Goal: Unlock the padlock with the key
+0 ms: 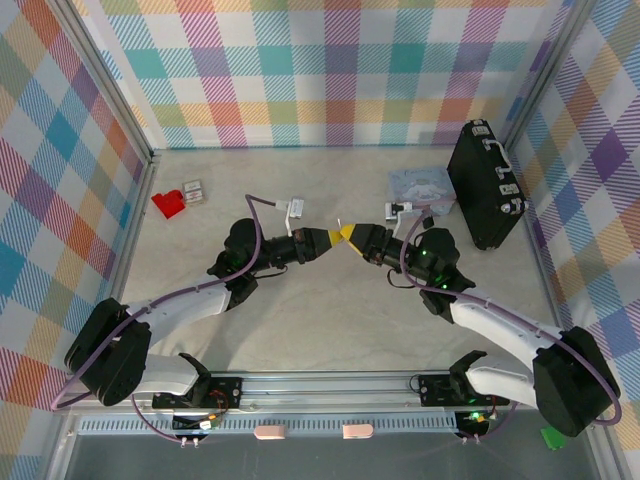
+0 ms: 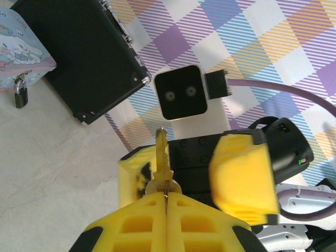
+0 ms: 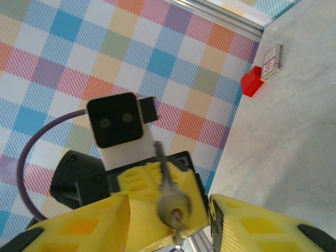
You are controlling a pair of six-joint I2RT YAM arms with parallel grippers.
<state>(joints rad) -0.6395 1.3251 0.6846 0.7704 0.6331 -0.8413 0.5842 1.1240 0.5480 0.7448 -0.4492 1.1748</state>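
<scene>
At the middle of the table (image 1: pixel 330 320), the left gripper (image 2: pixel 167 202) has its 2 yellow fingers pressed together on the head of the key (image 2: pixel 161 155), and the blade stands out past the fingertips. Gripping by the head leaves the blade bare, which I judge suits either a handover or an insertion. Facing it nose to nose, the right gripper (image 2: pixel 186 176) is spread, with 1 finger on each side of the blade. The blade lies nearer 1 finger than the other, and I cannot tell whether it touches. This placing reads as a handover being set up, the right jaws framing the key so they can take it.

Further out, the padlock (image 2: pixel 21 93) hangs from the front of the pastel tin (image 2: pixel 23 50), low against the table and near the black briefcase (image 2: pixel 79 52). It lies beyond the right gripper, toward the far right, well apart from the key. The key would therefore have to be carried there with its blade turned to the keyhole.
</scene>
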